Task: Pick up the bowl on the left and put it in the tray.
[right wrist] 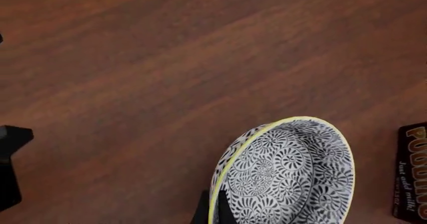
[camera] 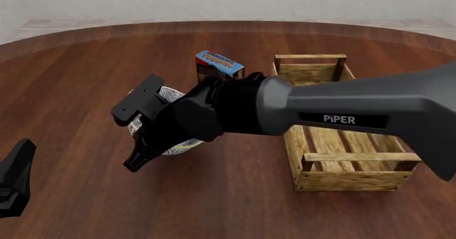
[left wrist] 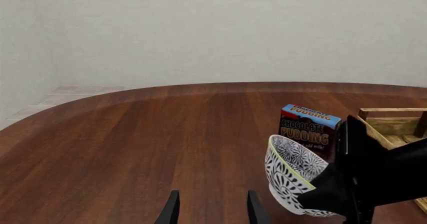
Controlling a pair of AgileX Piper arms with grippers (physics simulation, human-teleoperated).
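right arm held the bowl tilted above the desk

the desk [camera: 71, 89] carried the tray [camera: 340, 156] toward its right edge. the pudding box [camera: 217, 65] stood just left of the tray. the bowl [right wrist: 287, 176] hung tilted, rim pinched by the right end effector [right wrist: 212, 209]. the left end effector [left wrist: 210, 209] was released, near the left edge.

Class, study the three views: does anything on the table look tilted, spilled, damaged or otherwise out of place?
One thing: the bowl is tipped on edge rather than sitting flat, its rim pinched by the right end effector left of the tray. The pudding box stands upright behind it. Nothing looks spilled or broken.
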